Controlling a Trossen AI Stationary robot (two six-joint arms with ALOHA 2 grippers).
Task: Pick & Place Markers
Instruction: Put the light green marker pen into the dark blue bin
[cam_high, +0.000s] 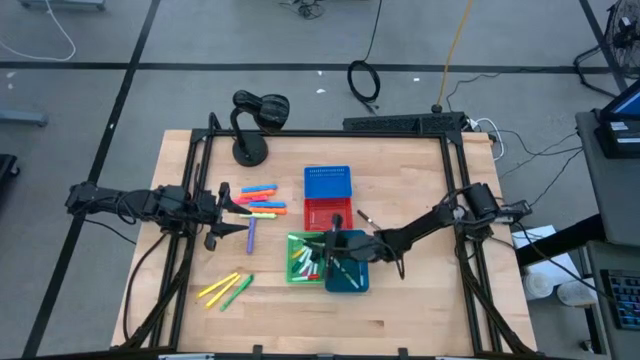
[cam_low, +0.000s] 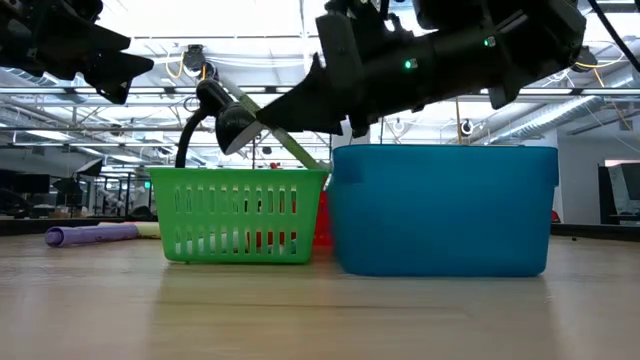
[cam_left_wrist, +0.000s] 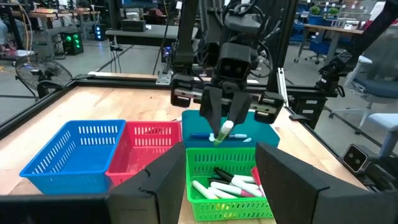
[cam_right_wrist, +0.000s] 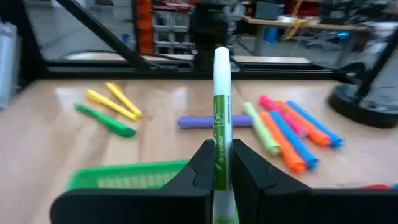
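Wooden surface seen from above, framed by black rails, with bare wood toward its near edge. The right end effector hangs over the seam between a green bin and a teal bin, pinching a white marker with green label. The left end effector waits apart, its fingers spread and empty, beside loose markers; a purple marker lies just below it and yellow and green ones nearer the surface's front edge.

Low view: the right end effector hangs above both bins' rims, clear air beneath.

Left wrist view: beyond its own spread fingers sits the green bin holding several markers, with red bin and blue bin alongside.

Right wrist view: fingers pressed together on the white marker, which stands upright.
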